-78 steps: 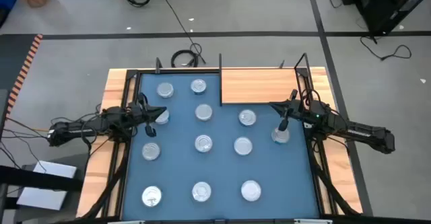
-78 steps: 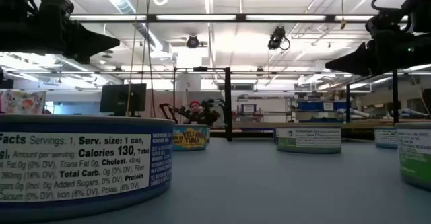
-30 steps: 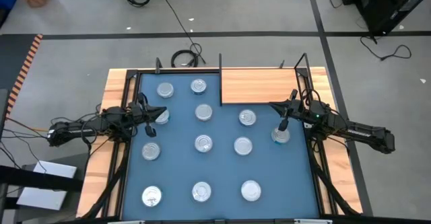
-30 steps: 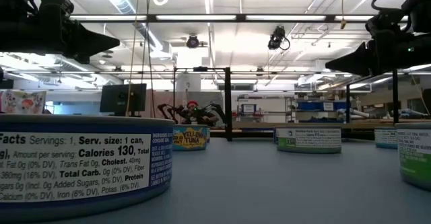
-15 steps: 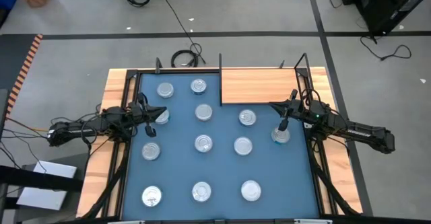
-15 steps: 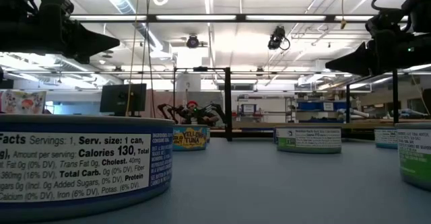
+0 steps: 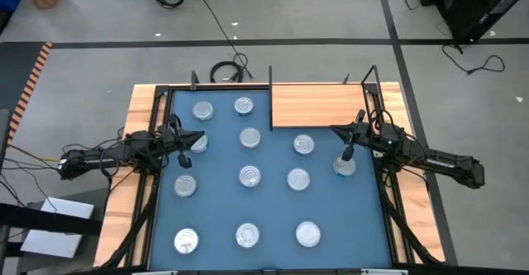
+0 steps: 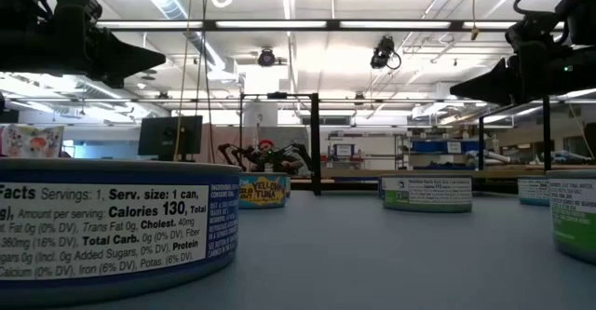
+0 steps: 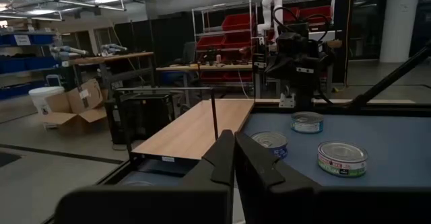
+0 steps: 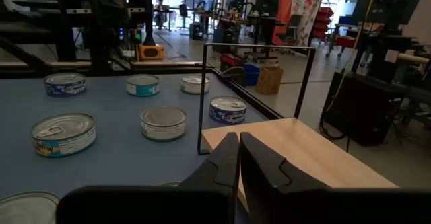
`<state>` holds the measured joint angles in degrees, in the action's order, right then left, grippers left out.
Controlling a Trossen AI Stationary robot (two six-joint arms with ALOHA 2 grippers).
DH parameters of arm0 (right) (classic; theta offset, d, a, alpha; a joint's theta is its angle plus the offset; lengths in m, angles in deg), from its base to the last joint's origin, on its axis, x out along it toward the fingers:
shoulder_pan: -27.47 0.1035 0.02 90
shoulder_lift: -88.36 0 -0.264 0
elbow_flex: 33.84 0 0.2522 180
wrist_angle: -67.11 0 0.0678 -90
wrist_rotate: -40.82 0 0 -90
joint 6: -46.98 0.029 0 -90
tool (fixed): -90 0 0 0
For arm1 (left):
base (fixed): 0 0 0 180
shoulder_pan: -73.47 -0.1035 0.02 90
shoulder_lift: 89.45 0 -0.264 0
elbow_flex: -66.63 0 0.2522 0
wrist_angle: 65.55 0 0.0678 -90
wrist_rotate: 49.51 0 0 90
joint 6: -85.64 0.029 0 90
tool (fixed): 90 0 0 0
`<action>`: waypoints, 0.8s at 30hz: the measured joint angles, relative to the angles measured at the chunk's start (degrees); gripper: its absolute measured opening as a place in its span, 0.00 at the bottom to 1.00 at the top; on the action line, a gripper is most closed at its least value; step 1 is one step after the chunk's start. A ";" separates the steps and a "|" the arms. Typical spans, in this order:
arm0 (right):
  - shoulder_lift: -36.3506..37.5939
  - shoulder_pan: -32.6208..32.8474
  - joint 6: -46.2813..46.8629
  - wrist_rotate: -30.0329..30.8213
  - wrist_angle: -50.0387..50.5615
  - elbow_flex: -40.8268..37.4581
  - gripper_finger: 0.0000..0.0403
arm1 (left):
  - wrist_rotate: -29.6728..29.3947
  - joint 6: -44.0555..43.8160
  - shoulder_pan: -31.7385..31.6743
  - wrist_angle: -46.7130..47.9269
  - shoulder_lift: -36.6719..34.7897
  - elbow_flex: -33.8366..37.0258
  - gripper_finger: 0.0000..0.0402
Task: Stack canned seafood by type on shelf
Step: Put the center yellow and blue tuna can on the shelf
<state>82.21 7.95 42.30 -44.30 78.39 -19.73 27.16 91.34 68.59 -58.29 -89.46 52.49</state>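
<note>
Setting: Blue mat (image 7: 273, 201) covers a wood-edged table in a lit workshop; racks, bins and a person far off fill the room beyond.
Right gripper: right gripper (image 7: 348, 153) hangs above the mat, fingers pressed together in its wrist view (image 10: 237, 158), gripping nothing.
Nearest tin: a short round silver-lidded tin (image 7: 343, 167) sits off to the side of those fingertips, on the mat.
Shelf: the flat rectangular light-brown wooden shelf board (image 7: 318, 106) lies just ahead of the right gripper, bare of tins, with a thin black wire frame (image 10: 252, 93) standing at its near corner.
Other tins: roughly ten more small silver-lidded tins (image 7: 249, 174) are scattered over the mat out toward the left arm.
Left gripper: left gripper (image 7: 184, 145) waits across the mat, fingers likewise closed and empty in its wrist view (image 9: 235, 158), a tin (image 7: 197, 142) close by its tip.
Progress: judged not yet begun; no tin is stacked.
Risk: descending over a tin with fingers closed would probably strike the lid and skid the tin; a carried tin could clip the wire frame; mixing types is likely, since lids look alike from overhead.
View difference: only the low and wrist views reveal side labels, such as a blue nutrition panel (image 8: 112, 222) and green bands (image 9: 342, 158); the high view alone shows the whole layout.
</note>
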 joint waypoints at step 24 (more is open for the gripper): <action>0.00 0.01 0.01 0.00 -0.03 -0.01 0.07 | 0.00 -0.01 0.00 -0.48 0.00 -0.02 0.04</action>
<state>82.21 7.95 42.30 -44.30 78.36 -19.74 27.16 91.33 68.60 -58.77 -89.46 52.48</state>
